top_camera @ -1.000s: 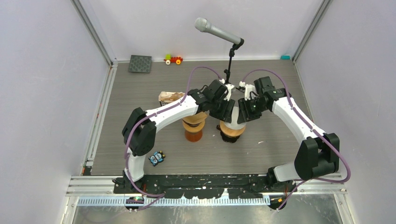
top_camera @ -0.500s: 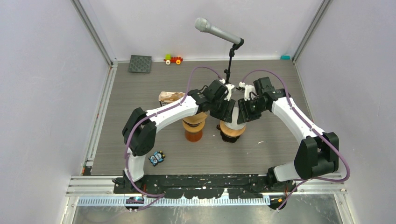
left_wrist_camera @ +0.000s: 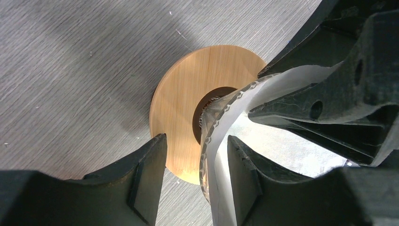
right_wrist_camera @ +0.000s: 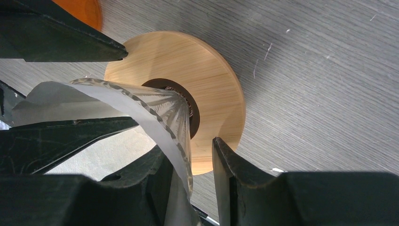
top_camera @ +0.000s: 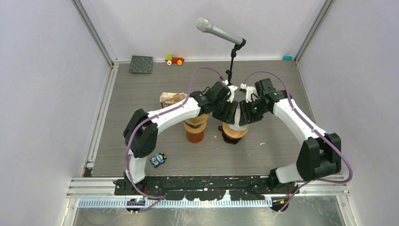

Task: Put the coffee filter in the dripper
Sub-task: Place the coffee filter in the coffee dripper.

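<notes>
White coffee filter [left_wrist_camera: 282, 150] inside the glass dripper [left_wrist_camera: 179, 94] with wooden collar, on the grey surface [left_wrist_camera: 70, 70], left fingers [left_wrist_camera: 146, 179] and right fingers [right_wrist_camera: 235, 188] each parted astride its rim, neither one clenched.

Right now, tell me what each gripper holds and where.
Nothing looks clamped. The left gripper and right gripper each straddle the upper edge of the coffee filter, jaws apart, over the dripper.
</notes>
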`<state>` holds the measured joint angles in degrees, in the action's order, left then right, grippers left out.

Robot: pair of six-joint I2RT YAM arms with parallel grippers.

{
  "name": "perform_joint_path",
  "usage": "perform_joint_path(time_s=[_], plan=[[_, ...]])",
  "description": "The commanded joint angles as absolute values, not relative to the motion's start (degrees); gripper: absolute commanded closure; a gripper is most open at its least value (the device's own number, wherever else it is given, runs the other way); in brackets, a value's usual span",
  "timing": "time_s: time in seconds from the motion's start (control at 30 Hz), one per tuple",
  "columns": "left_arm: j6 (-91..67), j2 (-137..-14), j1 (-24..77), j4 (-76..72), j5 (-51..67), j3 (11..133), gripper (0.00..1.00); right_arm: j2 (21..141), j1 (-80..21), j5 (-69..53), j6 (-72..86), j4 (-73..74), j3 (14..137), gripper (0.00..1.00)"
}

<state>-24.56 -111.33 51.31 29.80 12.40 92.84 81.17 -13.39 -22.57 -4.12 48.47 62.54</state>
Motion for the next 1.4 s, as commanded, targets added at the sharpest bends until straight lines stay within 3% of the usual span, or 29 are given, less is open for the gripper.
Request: perform_joint_path(time_s=[0.0, 1.37], plan=[[-22.37, -110.52, 51.94, 30.75, 11.15, 92.78, 0.48, 79.5, -13.71, -22.08, -4.13, 48.16, 64.46, 0.6], [-21.43, -106.93, 51.87, 32.13, 12.21, 96.32, 0.44, 75.99, -12.08, -22.87, -5.89, 55.37, 69.33, 0.54]])
